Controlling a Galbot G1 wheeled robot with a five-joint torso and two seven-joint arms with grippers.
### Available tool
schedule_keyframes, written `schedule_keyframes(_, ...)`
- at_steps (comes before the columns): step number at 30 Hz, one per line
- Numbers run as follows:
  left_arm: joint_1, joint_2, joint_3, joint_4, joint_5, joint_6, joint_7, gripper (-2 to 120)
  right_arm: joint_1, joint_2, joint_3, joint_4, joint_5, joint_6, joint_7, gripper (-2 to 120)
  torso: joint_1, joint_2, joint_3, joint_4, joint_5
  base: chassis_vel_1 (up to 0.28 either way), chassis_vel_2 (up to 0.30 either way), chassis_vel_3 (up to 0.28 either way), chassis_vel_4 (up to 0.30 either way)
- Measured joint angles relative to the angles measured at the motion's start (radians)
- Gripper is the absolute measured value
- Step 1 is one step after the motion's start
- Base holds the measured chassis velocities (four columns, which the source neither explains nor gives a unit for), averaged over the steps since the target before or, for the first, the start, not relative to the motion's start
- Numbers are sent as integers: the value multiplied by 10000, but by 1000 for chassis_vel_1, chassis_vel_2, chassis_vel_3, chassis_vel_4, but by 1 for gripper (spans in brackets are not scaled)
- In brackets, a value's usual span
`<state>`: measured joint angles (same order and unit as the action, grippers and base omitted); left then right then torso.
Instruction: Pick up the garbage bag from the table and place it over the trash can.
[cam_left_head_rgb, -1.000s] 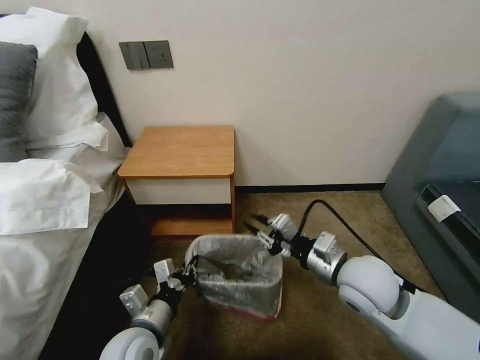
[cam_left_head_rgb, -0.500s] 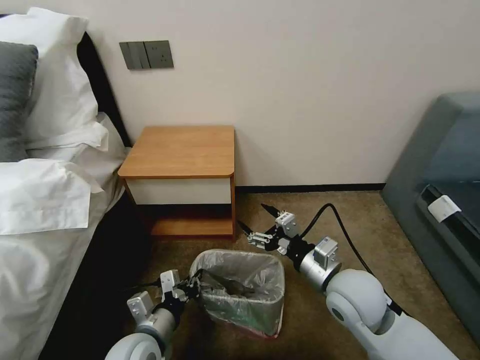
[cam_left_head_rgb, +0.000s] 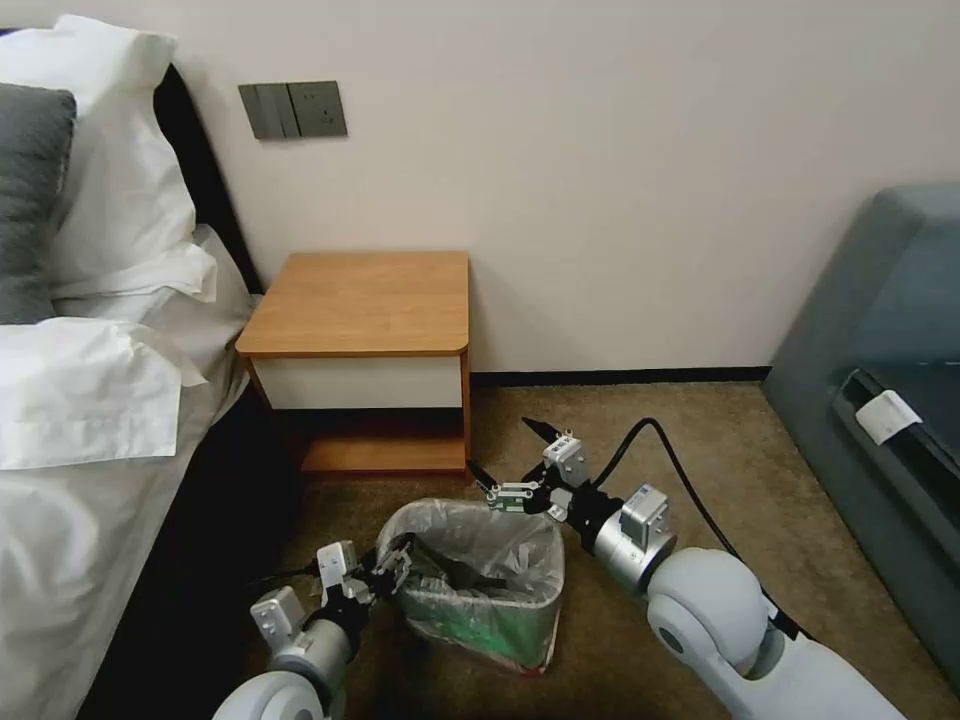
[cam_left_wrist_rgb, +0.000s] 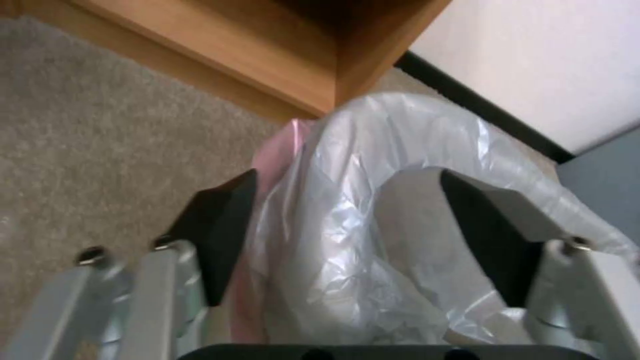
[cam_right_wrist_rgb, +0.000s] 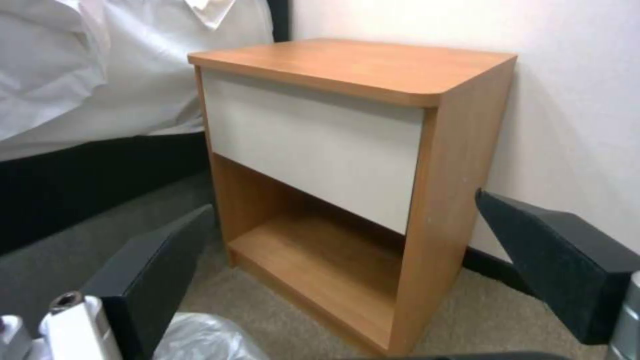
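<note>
The garbage bag (cam_left_head_rgb: 478, 537) lines the trash can (cam_left_head_rgb: 487, 618), which stands on the carpet in front of the table (cam_left_head_rgb: 365, 300). The bag's grey plastic is folded over the rim and a pinkish edge hangs down the outside (cam_left_wrist_rgb: 270, 150). My left gripper (cam_left_head_rgb: 402, 560) is at the bin's left rim, open, its fingers (cam_left_wrist_rgb: 217, 240) straddling the bag's folded edge (cam_left_wrist_rgb: 347, 220). My right gripper (cam_left_head_rgb: 505, 452) hovers open just beyond the bin's far right corner, holding nothing. It faces the table (cam_right_wrist_rgb: 360, 65), whose top is bare.
A bed (cam_left_head_rgb: 90, 400) with white pillows flanks the table on the left. A grey sofa (cam_left_head_rgb: 880, 330) stands at the right. The wall (cam_left_head_rgb: 600, 180) runs behind, and carpet (cam_left_head_rgb: 640, 420) lies open between bin and sofa.
My right gripper has come off the bin's far rim and spread its fingers wider. The left gripper and the bin sit slightly nearer me.
</note>
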<state>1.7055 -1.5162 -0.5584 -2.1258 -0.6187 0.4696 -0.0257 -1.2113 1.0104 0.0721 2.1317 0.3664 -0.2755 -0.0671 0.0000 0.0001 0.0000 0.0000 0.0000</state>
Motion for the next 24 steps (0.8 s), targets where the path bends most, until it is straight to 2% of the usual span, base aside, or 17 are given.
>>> schedule_keyframes(1,0,0,0,0,0,0,0,74,0,0,0,0,0,0,0,100,0,0,0,0,0,0,0,0,0)
schedule_keyframes(2,87,-22,-24,-195,364,-256,50,83,1,6,-8,-17,-8,-6,14,100,0,0,0,0,1,0,0,0,0)
schedule_keyframes(3,102,-30,-65,-203,883,-635,231,88,-44,38,-4,-19,-47,-1,21,100,-1,0,0,1,0,0,0,0,0)
schedule_keyframes(5,102,-30,-83,-202,1177,-910,338,91,-120,85,5,-19,-105,16,53,100,0,0,0,2,-1,0,0,0,0)
schedule_keyframes(7,30,-2,-113,-12,1931,-2082,603,96,-618,450,123,-21,-565,187,400,100,-1,0,0,1,0,0,0,0,0)
schedule_keyframes(8,30,-2,-113,-12,1931,-2082,603,96,-618,450,123,-21,-565,187,400,100,-1,0,0,1,0,0,0,0,0)
schedule_keyframes(9,-84,-2,-136,252,2332,-3128,835,95,-1100,833,269,-26,-1096,341,859,100,0,0,0,2,0,0,0,0,0)
schedule_keyframes(10,-139,4,-163,379,2520,-3544,942,94,-1397,1053,354,-29,-1374,434,1128,100,-1,0,0,1,-2,0,0,0,0)
schedule_keyframes(11,-139,4,-163,379,2520,-3544,942,94,-1397,1053,354,-29,-1374,434,1128,100,-1,0,0,1,-2,0,0,0,0)
schedule_keyframes(13,-314,103,-272,836,3278,-4852,1299,88,-2336,1789,614,-309,-2403,1385,2004,100,0,0,0,-2,-1,0,0,0,0)
schedule_keyframes(14,-314,103,-272,836,3278,-4852,1299,88,-2336,1789,614,-309,-2403,1385,2004,100,0,0,0,-2,-1,0,0,0,0)
schedule_keyframes(16,-462,250,-337,1134,3605,-5607,1554,84,-2809,2395,831,-715,-3384,2420,2515,100,0,0,0,-2,1,0,0,0,0)
schedule_keyframes(17,-462,250,-337,1134,3605,-5607,1554,84,-2809,2395,831,-715,-3384,2420,2515,100,0,0,0,-2,1,0,0,0,0)
schedule_keyframes(18,-559,327,-365,1313,3762,-5962,1671,84,-3048,2822,964,-962,-4000,3032,2767,100,0,0,0,-2,-1,0,0,0,0)
schedule_keyframes(20,-639,363,-380,1522,3716,-6296,1698,93,-3259,3386,1146,-1247,-4703,3621,3080,100,0,-1,0,-1,2,0,0,0,0)
schedule_keyframes(24,-727,291,-418,1880,3685,-6877,1754,97,-3431,3942,1499,-1536,-5379,4198,3229,100,0,0,0,2,0,0,0,0,0)
